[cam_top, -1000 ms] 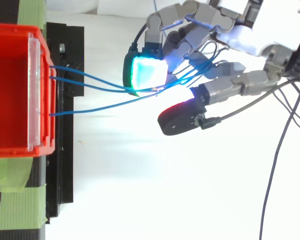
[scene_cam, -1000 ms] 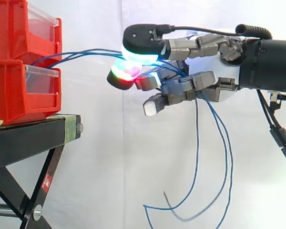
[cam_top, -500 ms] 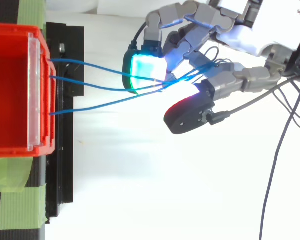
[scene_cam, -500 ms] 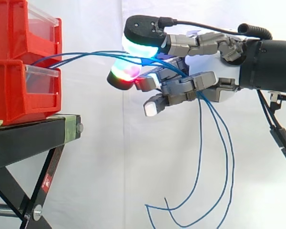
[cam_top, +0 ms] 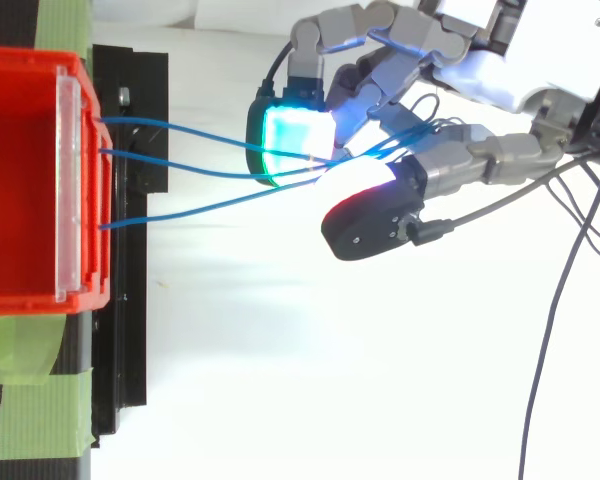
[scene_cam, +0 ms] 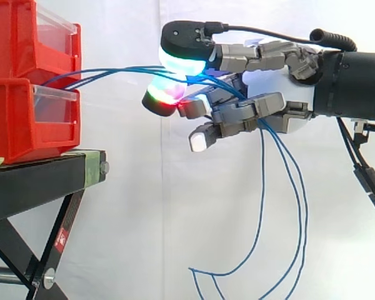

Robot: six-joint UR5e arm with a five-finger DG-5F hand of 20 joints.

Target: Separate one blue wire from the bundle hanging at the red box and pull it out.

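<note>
Hand [scene_cam: 280, 111] beside red box [scene_cam: 22, 125], fingers curled round blue wires [cam_top: 180, 172]. Apparently all three pinched between glowing pads [scene_cam: 180, 62]; tails hang below.

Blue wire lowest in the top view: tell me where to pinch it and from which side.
Pinch the thin blue wire on its free span nearer the red plastic bin than the robot hand. There it runs well apart from the other two blue wires; at the hand all three converge. Probably best to come from the view's lower side, away from them.
</note>
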